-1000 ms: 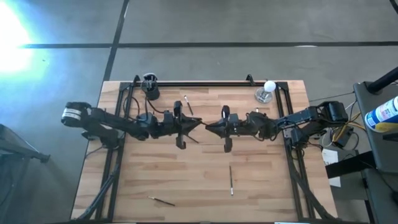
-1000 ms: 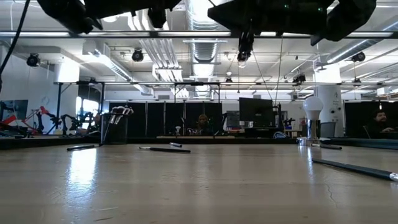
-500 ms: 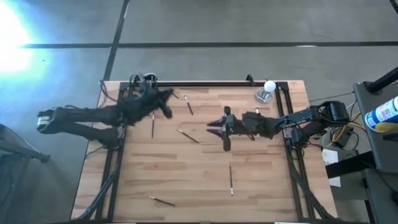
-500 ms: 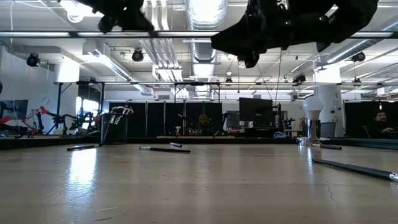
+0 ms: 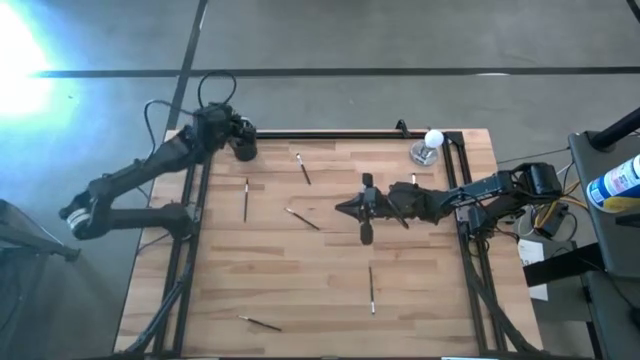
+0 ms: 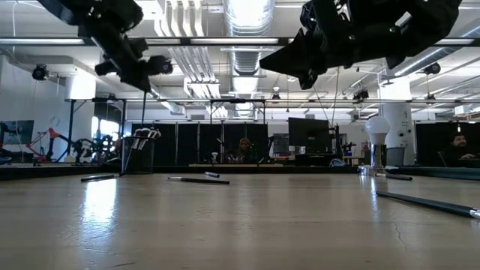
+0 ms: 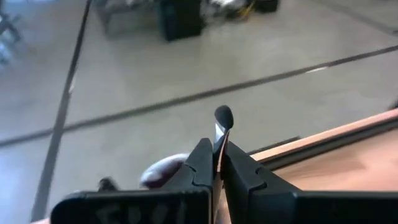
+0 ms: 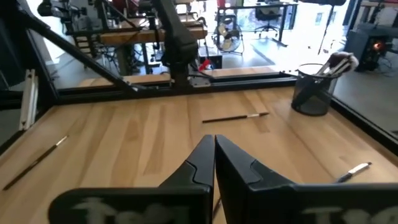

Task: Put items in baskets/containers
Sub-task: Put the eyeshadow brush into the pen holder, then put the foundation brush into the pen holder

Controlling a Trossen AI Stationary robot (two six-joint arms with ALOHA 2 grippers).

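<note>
Where the left gripper [image 7: 217, 163] pinches a brush [image 7: 222, 122] by its thin shaft, head proud of the fingers, it hovers beside the cup [image 5: 243, 147] at the far left corner. Judged light, stiff and slippery; grip near the head. Right gripper [image 5: 347, 207] waits mid-table, fingers pressed together, empty. Loose sticks [image 5: 371, 290] lie scattered, well apart; a bulb [image 5: 432, 139] stands clear.

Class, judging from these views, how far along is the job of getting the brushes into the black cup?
Done: several brushes already stand in the black cup. In hand: the left gripper, near the cup at the table's far left corner, is shut on a dark-headed brush. The right gripper hangs shut and empty over mid-table. Left: six loose brushes, such as one on the near side.
</note>
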